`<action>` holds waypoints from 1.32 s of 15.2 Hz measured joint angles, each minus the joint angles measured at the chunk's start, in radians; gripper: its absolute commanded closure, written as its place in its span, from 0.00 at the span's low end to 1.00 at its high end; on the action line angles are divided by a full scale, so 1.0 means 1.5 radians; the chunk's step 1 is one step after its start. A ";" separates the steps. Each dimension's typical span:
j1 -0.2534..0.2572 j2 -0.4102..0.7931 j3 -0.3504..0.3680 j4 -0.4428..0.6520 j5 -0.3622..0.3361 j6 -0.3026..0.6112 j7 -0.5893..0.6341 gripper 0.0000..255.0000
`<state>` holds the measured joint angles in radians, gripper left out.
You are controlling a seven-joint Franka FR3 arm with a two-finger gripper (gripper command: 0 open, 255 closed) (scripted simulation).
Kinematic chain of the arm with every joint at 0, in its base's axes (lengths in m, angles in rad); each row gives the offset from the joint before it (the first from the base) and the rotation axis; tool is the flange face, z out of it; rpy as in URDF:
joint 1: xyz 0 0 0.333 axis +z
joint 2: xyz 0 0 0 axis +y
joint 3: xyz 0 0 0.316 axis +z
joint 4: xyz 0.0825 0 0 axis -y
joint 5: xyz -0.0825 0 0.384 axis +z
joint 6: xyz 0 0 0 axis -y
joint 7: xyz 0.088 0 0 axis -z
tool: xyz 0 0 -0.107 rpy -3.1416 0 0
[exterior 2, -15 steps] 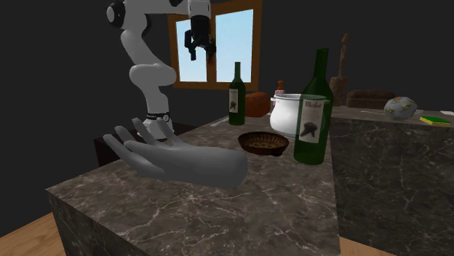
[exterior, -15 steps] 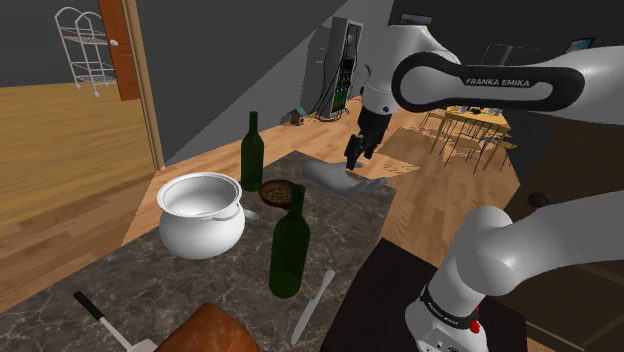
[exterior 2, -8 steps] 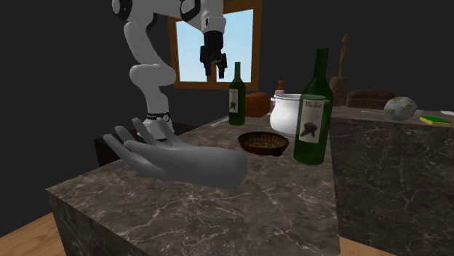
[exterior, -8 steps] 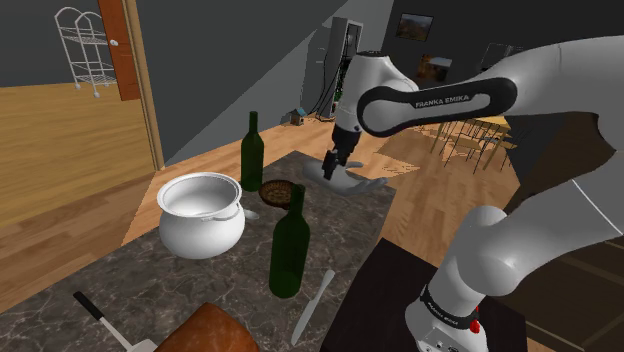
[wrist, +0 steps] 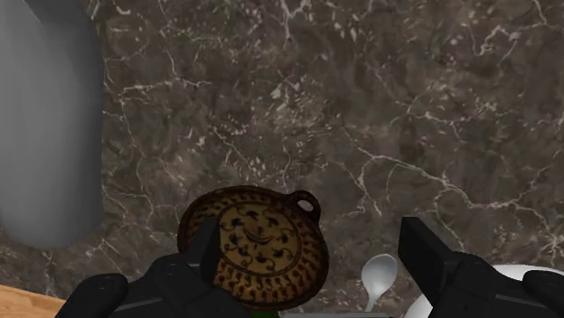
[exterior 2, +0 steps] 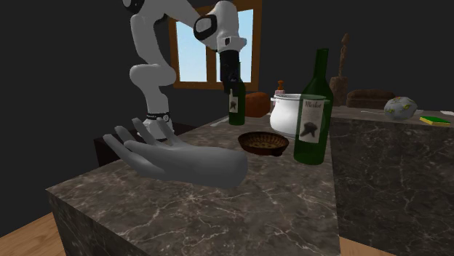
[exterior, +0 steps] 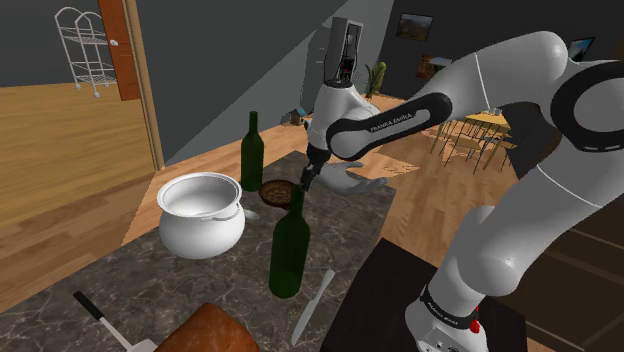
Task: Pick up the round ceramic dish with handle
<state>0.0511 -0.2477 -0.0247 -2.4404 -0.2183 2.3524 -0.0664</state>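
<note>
- Nearest me, a tall dark green glass wine bottle (exterior: 289, 245) and a round white pot (exterior: 201, 213) crowd the dark veined marble countertop (exterior: 190, 290). Coming down from above looks the sensible way in.
- Just past them, the small round brown dish with a patterned face (wrist: 253, 244) lies flat on the marble, hollow side up.
- The all-black two-finger gripper (wrist: 312, 262) hangs above it, spread wide and holding nothing. One finger overlaps the dish, so I'd say it isn't centred yet.
- Being round, the dish's only axis runs through its small loop handle (wrist: 307, 203), which points away from the big grey hand-shaped form (wrist: 45, 126) lying beyond.
</note>
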 measured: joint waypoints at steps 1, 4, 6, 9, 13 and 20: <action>0.004 0.029 0.006 0.010 -0.007 0.021 0.003 0.00; 0.004 0.108 0.007 0.041 -0.032 0.079 -0.011 0.00; 0.004 0.164 0.008 0.073 -0.050 0.110 -0.019 0.00; 0.007 0.242 0.009 0.116 -0.081 0.154 -0.026 0.00; 0.014 0.300 0.008 0.143 -0.111 0.190 -0.020 0.00; 0.019 0.347 -0.004 0.142 -0.140 0.237 0.007 1.00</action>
<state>0.0796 0.2727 -0.0301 -2.2269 -0.4275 2.7072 -0.0556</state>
